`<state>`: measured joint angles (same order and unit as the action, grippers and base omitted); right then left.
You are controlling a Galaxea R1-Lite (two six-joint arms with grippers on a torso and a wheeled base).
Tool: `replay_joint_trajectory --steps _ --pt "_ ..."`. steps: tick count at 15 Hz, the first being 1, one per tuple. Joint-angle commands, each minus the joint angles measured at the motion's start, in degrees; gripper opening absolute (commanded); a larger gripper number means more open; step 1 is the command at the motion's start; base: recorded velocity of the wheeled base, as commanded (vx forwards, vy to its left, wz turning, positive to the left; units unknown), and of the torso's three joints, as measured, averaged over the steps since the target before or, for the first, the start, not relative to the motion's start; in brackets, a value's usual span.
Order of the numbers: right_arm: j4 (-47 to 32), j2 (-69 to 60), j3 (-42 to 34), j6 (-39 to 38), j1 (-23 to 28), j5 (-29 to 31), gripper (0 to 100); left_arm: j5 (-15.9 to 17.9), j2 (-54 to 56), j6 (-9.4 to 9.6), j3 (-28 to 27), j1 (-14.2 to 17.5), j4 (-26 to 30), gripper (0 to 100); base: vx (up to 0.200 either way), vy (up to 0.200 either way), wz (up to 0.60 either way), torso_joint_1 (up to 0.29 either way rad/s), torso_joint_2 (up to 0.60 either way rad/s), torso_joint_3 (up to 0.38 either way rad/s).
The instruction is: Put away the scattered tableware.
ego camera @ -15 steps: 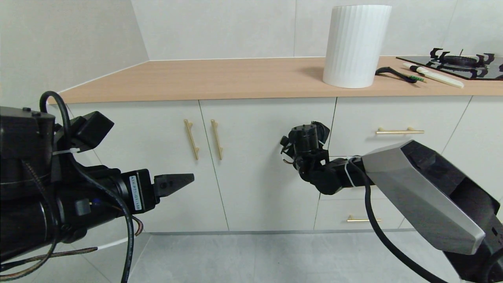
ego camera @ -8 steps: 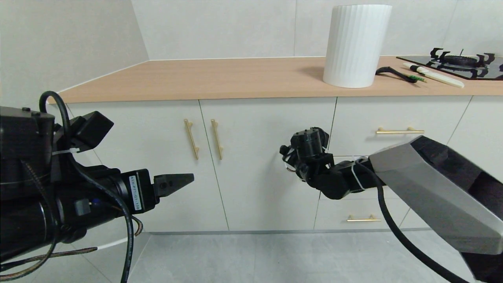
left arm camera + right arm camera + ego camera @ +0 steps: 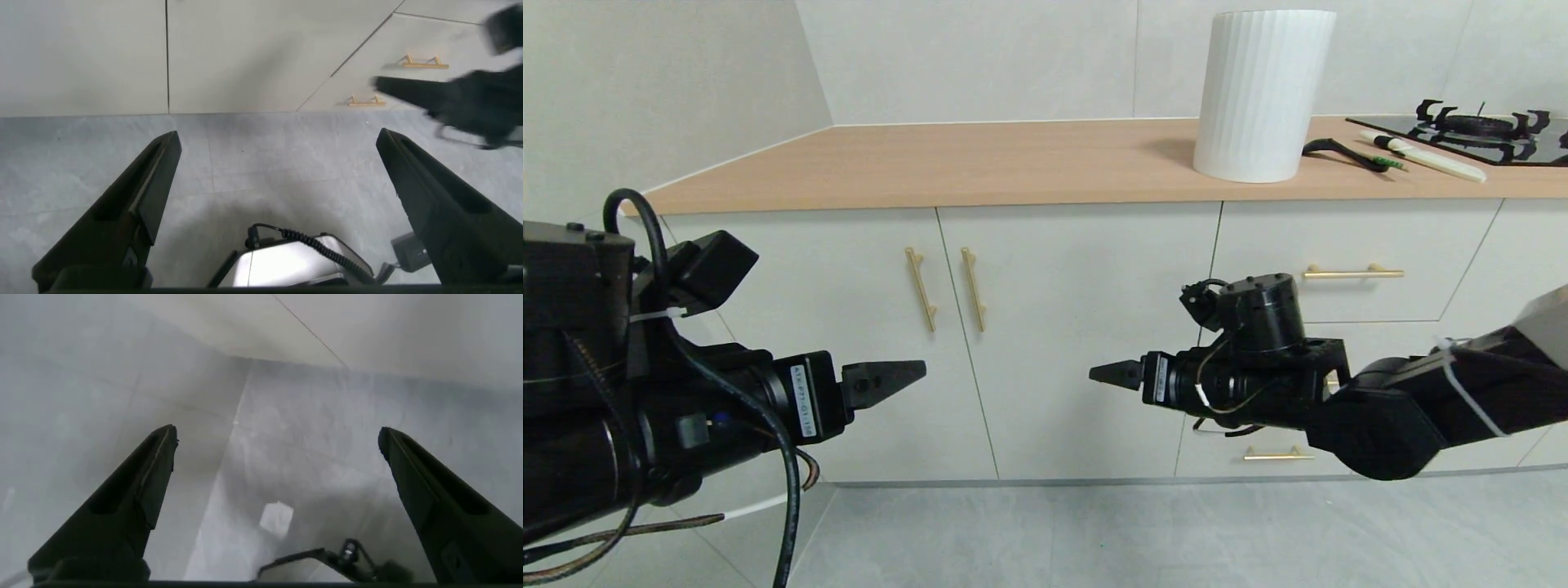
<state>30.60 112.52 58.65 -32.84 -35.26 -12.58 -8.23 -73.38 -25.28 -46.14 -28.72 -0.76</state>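
On the wooden counter (image 3: pixel 980 163) stands a tall white ribbed container (image 3: pixel 1262 94). To its right lie a black utensil (image 3: pixel 1343 153) and a white-handled knife (image 3: pixel 1425 159). Both arms hang well below the counter, in front of the cabinet doors. My left gripper (image 3: pixel 886 382) points right; its wrist view shows it (image 3: pixel 278 212) open over the floor, holding nothing. My right gripper (image 3: pixel 1115 374) points left, facing the left one across a gap. The right wrist view shows that gripper (image 3: pixel 278 506) open and empty above grey floor tiles.
Cabinet doors with brass handles (image 3: pixel 945 290) are behind the grippers. Drawers with brass pulls (image 3: pixel 1352 273) are on the right. A black gas hob (image 3: pixel 1478 131) sits at the counter's far right. The left half of the counter is bare wood.
The right arm has swung sideways and turned, so its gripper now points left at the level of the left gripper. The left arm has kept still.
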Motion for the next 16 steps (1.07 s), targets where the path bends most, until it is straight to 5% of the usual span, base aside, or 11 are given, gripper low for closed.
replay_joint_trajectory --steps 1,5,10,14,16 --pt "0.87 -8.19 -5.21 3.05 -0.60 -0.78 100 -0.03 0.78 -0.03 -0.09 -0.02 -0.04 100 0.000 0.000 0.00 0.000 0.00 0.000" --pt "0.60 -21.11 -12.51 9.02 -0.69 2.39 100 -0.03 4.12 0.59 -0.53 -0.02 -0.21 100 0.000 0.000 0.00 0.000 0.00 0.000" --pt "-1.59 -44.14 -23.58 12.45 -0.34 17.24 100 -0.03 11.85 3.57 -2.46 0.16 -0.12 100 0.000 0.000 0.00 0.000 0.00 0.000" --pt "-17.33 -68.66 -26.57 20.98 1.94 27.17 100 -0.38 22.75 14.56 1.23 5.17 0.05 100 0.000 0.000 0.00 0.000 0.00 0.000" --pt "-22.95 -75.43 -27.62 22.38 11.79 26.38 100 -0.30 27.14 14.91 1.84 5.25 0.32 100 0.000 0.000 0.00 0.000 0.00 0.000"
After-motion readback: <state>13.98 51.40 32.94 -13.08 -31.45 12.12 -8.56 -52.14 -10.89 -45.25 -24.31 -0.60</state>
